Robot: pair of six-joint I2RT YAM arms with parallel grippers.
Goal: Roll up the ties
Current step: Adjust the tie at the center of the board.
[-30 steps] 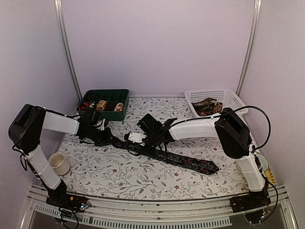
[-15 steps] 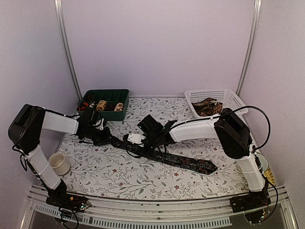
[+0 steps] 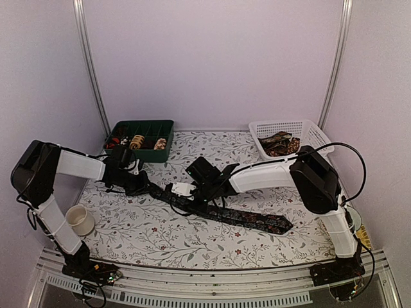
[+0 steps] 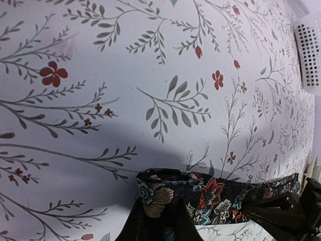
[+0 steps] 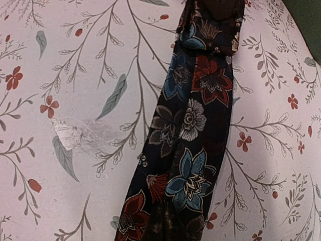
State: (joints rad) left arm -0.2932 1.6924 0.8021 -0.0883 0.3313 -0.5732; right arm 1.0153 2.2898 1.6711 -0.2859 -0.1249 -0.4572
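Note:
A dark floral tie (image 3: 237, 215) lies slanted across the tablecloth, its pointed wide end at the front right. My left gripper (image 3: 136, 182) is shut on the tie's narrow end, which curls into a small loop (image 4: 165, 187) just ahead of the dark fingertips (image 4: 131, 222). My right gripper (image 3: 178, 190) is shut, a short way along the same tie, its tips low over the cloth. In the right wrist view the tie (image 5: 193, 130) runs from the top down under my shut fingertips (image 5: 170, 228). More ties (image 3: 279, 143) lie in the basket, and coiled ones (image 3: 136, 141) sit in the tray.
A dark green compartment tray (image 3: 160, 125) stands at the back left. A white mesh basket (image 3: 308, 130) stands at the back right, its corner (image 4: 311, 50) also in the left wrist view. A white cup (image 3: 80, 219) sits by the left arm's base.
The right gripper has shifted slightly toward the front. The left gripper has stayed put on the narrow end.

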